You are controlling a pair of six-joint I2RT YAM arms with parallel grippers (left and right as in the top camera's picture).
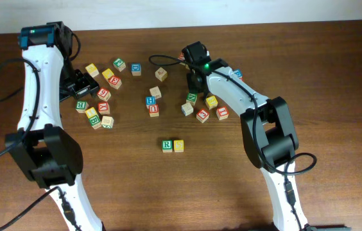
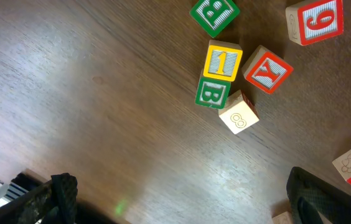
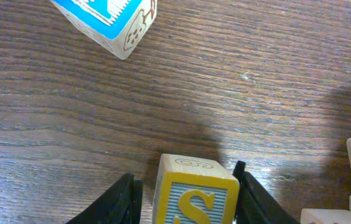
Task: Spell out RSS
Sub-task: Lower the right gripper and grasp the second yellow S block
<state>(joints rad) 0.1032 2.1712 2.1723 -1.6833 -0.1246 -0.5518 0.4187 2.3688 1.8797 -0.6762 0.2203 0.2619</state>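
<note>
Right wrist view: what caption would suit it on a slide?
Right gripper straddling a yellow-edged S cube on the wooden table, a blue cube lying beyond.

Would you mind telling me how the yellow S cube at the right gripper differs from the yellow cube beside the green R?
The yellow S cube stands between the fingers of the right gripper, near a blue cube. The placed yellow cube sits mid-table, right beside the green R cube. The yellow S cube's letter reads clearly on a striped face, whereas the placed yellow cube's face is too small to read. Both are yellow-edged cubes.
</note>
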